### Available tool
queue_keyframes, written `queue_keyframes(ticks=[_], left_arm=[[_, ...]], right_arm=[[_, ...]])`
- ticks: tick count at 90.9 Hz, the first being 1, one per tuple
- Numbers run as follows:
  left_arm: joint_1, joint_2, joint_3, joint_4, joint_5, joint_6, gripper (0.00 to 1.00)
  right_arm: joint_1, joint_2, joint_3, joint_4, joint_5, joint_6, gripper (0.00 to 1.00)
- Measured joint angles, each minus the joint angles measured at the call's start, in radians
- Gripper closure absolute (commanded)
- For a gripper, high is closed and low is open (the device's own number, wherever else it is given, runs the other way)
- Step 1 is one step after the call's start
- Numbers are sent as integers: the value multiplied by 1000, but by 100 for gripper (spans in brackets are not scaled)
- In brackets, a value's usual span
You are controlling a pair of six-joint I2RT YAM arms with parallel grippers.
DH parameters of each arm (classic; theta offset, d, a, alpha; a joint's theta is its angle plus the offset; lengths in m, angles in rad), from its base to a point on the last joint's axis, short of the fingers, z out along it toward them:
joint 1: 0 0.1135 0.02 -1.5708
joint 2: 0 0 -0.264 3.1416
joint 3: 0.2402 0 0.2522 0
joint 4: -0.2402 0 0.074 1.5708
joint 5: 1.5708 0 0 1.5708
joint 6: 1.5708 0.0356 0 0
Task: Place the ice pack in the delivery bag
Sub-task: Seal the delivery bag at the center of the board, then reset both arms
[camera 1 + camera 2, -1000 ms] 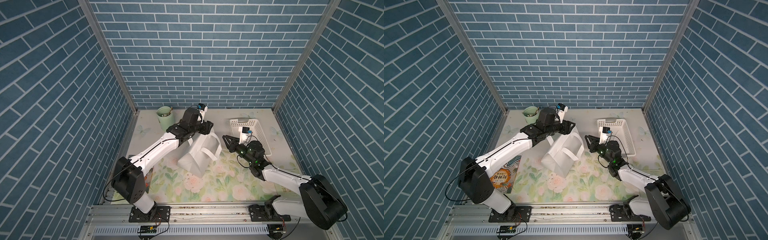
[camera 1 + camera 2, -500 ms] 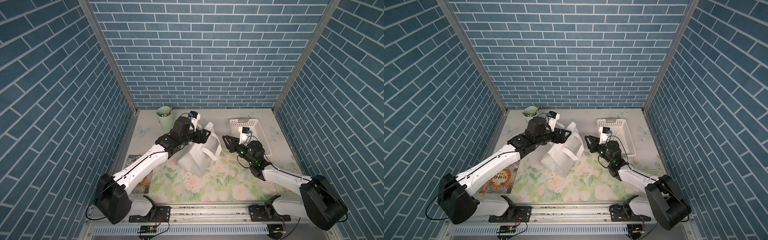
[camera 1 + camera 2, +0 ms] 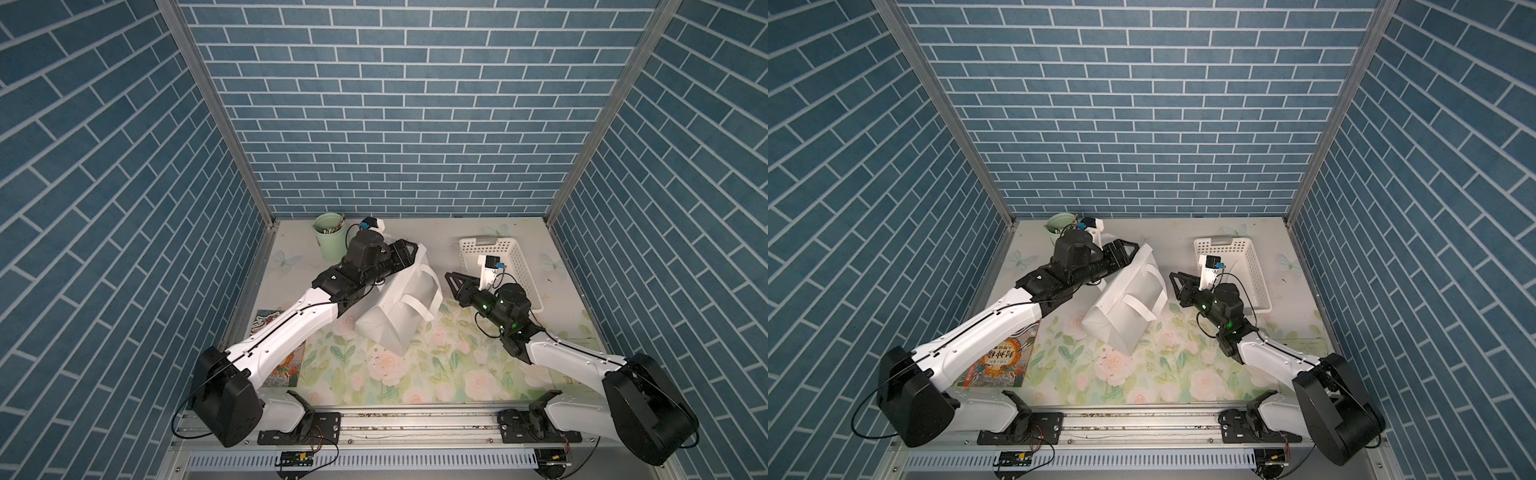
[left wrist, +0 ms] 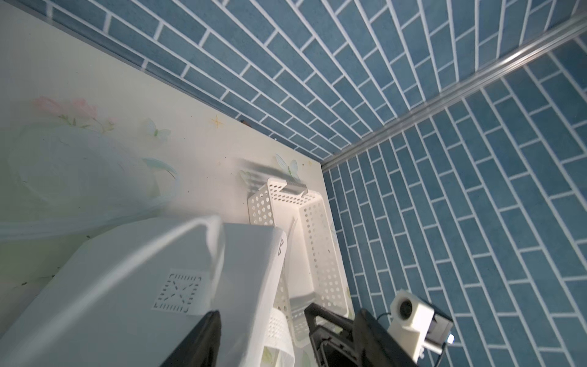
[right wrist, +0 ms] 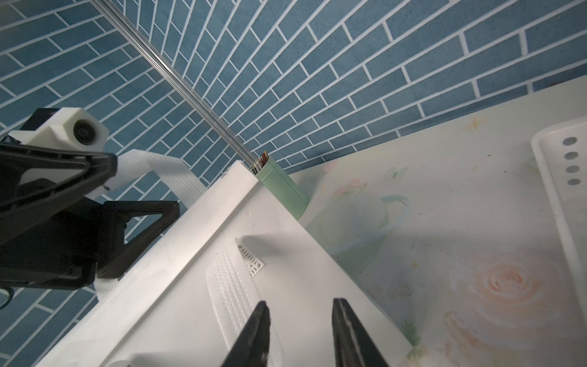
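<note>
The ice pack [image 5: 355,219], a clear flat pouch with a pale blue rim, lies on the table [image 3: 419,374] near the far edge, toward the far-left corner; it sits just beside the foot of the green cup [image 3: 328,243] and just past the far end of the delivery bag [image 3: 399,307], outside it; it is between neither pair of jaws. The bag lies on its side across the middle of the table. The left gripper [image 3: 411,251] reaches over the bag's far end, jaws spread; a white strap loops past one finger in the right wrist view, and I cannot tell whether they touch. The right gripper [image 5: 301,303] hovers just beside the bag on the basket's side, jaws apart and pinching nothing, with the bag's upper face and another strap handle [image 5: 232,286] below them; the ice pack is well apart from these jaws.

In both top views the left arm covers the ice pack; in the left wrist view it is only a blurred pale shape; no view shows the inside of the bag; a book [image 3: 1000,357] at the left edge is partly under the left arm; the cup's contents are too small to make out.

The table wears a pale cover printed with roses and butterflies; a white perforated basket [image 3: 490,249] stands near the far-right corner; blue brick-pattern walls [image 3: 395,104] close three sides, with a metal post [image 3: 232,137] at each far corner.
</note>
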Motion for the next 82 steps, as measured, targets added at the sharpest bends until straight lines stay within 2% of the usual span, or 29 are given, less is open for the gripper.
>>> queue_keyframes(ticks=[22,37,61,82], left_arm=[[-30,7,69,-27,-69,-186,28],[-41,6,83,-74,-78,-273,14],[-51,-42,69,-67,29,-370,14],[-55,-145,26,-12,121,-422,13]], right_arm=[[5,-13,-10,-3,9,0,63],[6,-43,-15,-26,16,0,60],[6,-100,-33,-45,34,0,55],[7,-172,-72,-72,55,-9,43]])
